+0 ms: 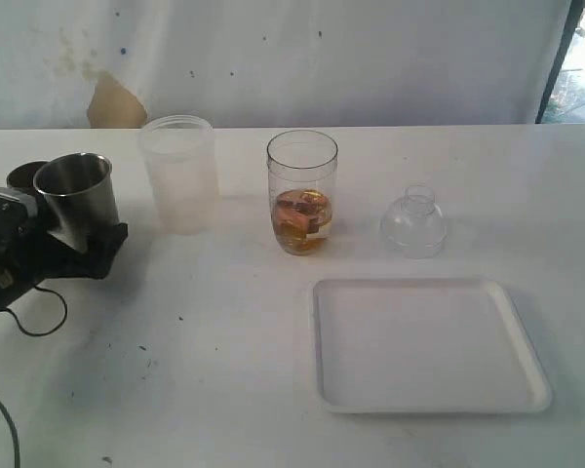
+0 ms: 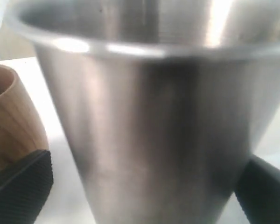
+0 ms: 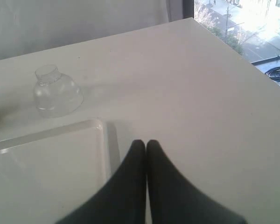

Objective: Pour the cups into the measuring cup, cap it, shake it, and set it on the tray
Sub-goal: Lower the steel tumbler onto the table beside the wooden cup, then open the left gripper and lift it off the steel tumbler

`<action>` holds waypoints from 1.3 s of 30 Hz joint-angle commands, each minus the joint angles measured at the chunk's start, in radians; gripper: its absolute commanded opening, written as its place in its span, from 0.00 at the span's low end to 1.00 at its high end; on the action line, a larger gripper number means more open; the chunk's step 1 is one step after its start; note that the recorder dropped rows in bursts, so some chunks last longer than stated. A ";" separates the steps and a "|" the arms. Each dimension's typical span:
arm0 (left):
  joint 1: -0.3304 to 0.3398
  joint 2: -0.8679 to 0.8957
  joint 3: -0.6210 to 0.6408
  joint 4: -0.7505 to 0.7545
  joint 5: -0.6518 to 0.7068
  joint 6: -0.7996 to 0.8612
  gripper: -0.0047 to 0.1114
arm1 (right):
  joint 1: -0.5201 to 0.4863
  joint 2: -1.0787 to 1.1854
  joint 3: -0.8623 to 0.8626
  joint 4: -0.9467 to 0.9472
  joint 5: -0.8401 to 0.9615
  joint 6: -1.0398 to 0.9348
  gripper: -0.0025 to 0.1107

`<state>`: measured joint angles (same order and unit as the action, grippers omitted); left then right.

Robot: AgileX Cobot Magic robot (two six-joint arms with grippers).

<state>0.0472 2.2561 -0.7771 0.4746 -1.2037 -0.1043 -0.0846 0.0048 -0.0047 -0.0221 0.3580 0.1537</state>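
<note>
While the left gripper (image 2: 142,189) straddles the steel tumbler (image 2: 144,116) with jaws apart and clear of its sides, the right gripper (image 3: 146,145) hangs pinched together.
The wooden cup (image 2: 9,126) sits just beside the tumbler. Rightward stand the frosted cup (image 1: 180,175), the measuring cup (image 1: 302,166) holding amber-brown contents, and the dome lid (image 1: 414,224). The tray (image 1: 424,400) lies nearer the camera.

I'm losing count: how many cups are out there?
4: steel tumbler and wooden cup far left, frosted cup beside them, clear measuring cup centre. None looks hidden.
</note>
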 commanded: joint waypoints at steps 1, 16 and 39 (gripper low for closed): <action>0.000 -0.033 0.053 -0.024 -0.017 0.062 0.95 | 0.003 -0.005 0.005 -0.003 -0.008 0.001 0.02; 0.000 -0.215 0.234 -0.079 -0.017 0.083 0.95 | 0.003 -0.005 0.005 -0.003 -0.008 0.001 0.02; 0.000 -1.088 0.195 0.072 0.747 -0.255 0.95 | 0.003 -0.005 0.005 -0.003 -0.008 0.001 0.02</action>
<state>0.0472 1.2368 -0.5239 0.4538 -0.6689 -0.2686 -0.0846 0.0048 -0.0047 -0.0221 0.3580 0.1537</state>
